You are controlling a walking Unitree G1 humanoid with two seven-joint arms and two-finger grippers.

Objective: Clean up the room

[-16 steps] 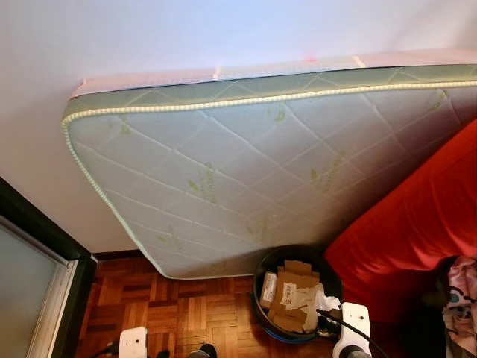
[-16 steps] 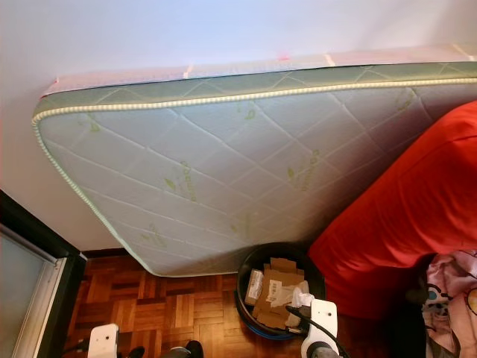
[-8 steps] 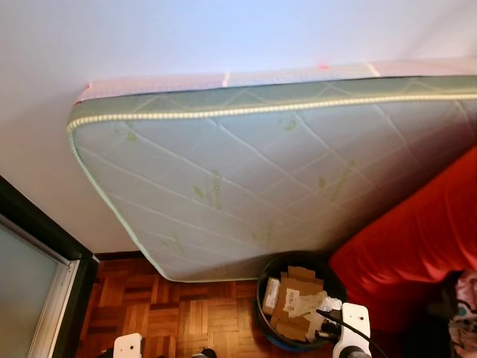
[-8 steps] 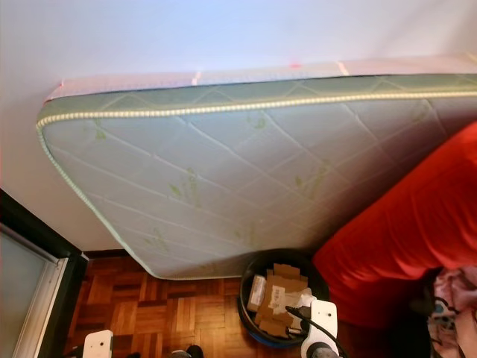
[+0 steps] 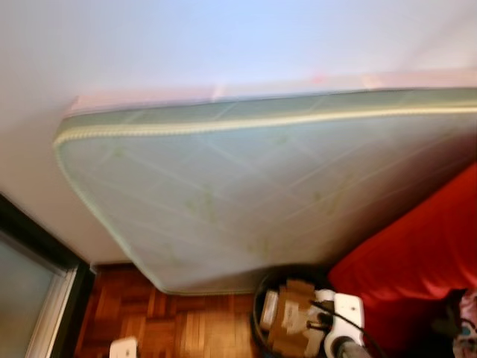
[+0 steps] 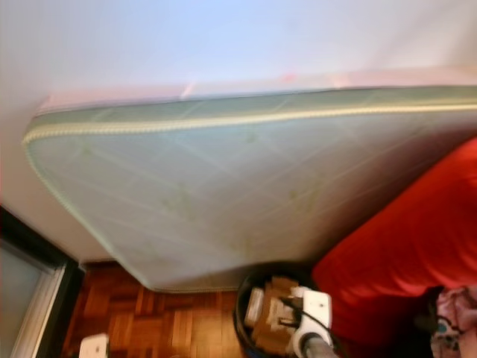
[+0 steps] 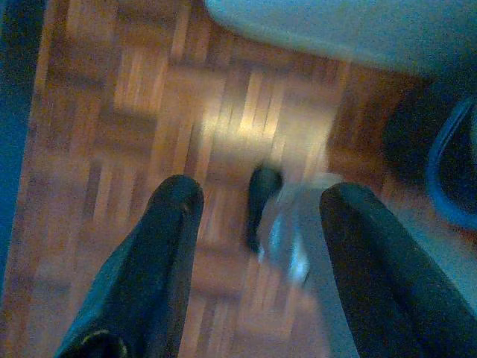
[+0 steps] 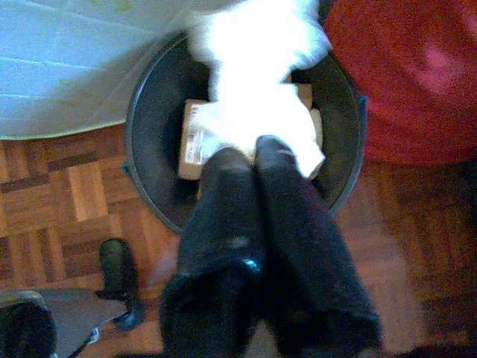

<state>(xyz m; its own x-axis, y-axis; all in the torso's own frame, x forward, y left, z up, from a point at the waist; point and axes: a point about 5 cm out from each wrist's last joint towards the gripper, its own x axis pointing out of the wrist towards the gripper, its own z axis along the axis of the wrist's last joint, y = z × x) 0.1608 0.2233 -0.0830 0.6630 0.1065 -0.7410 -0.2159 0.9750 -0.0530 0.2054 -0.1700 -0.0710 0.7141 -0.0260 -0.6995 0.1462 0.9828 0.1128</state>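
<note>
A quilted mattress [image 5: 276, 186] leans tilted against the white wall [image 5: 223, 37] at the far side, its lower corner coming down to the parquet floor [image 5: 186, 328]. Just near of that corner stands a round black bin [image 8: 149, 134] with cardboard scraps [image 5: 287, 324] inside, and to the right of the bin a red sofa [image 5: 417, 261] presses against the mattress. The right gripper [image 8: 255, 153] hangs over the bin, its two black fingers pressed together and pinching a crumpled white paper [image 8: 253, 82], which spreads out above the bin's opening and over the labelled cardboard within. The right wrist's white housing [image 5: 346, 309] sits at the bin's near right edge. The left gripper [image 7: 261, 198] is held low over the bare parquet to the left of the bin, its fingers [image 7: 175, 224] spread wide with nothing between them; below it on the floor is the robot's dark foot [image 7: 262, 190], blurred. A dark door frame [image 5: 37, 239] runs along the left edge of the scene.
</note>
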